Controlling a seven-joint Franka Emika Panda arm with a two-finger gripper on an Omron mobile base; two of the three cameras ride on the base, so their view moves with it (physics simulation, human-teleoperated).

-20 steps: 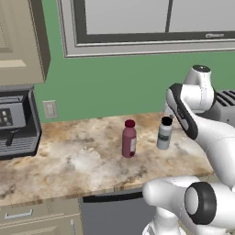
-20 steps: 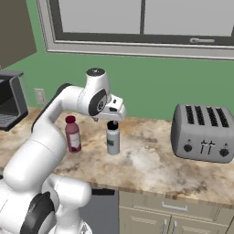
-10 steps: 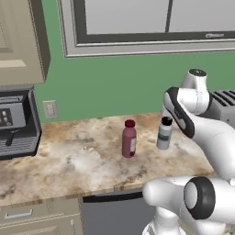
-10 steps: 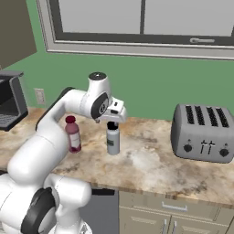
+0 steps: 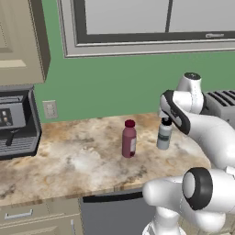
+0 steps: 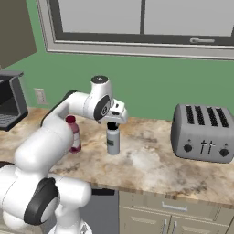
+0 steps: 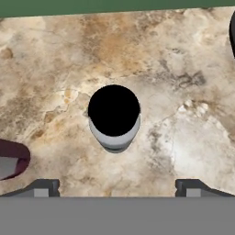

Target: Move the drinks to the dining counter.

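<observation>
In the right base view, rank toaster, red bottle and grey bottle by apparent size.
1. toaster, clearly largest.
2. red bottle and grey bottle: they look about alike; the arm hides part of the red one and the gripper covers the grey one's cap, so no ranking.

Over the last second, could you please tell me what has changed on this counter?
The tool has come down closer over the pale grey bottle, its open fingers not yet around the black cap. The dark red bottle, toaster and coffee machine have not moved.
</observation>
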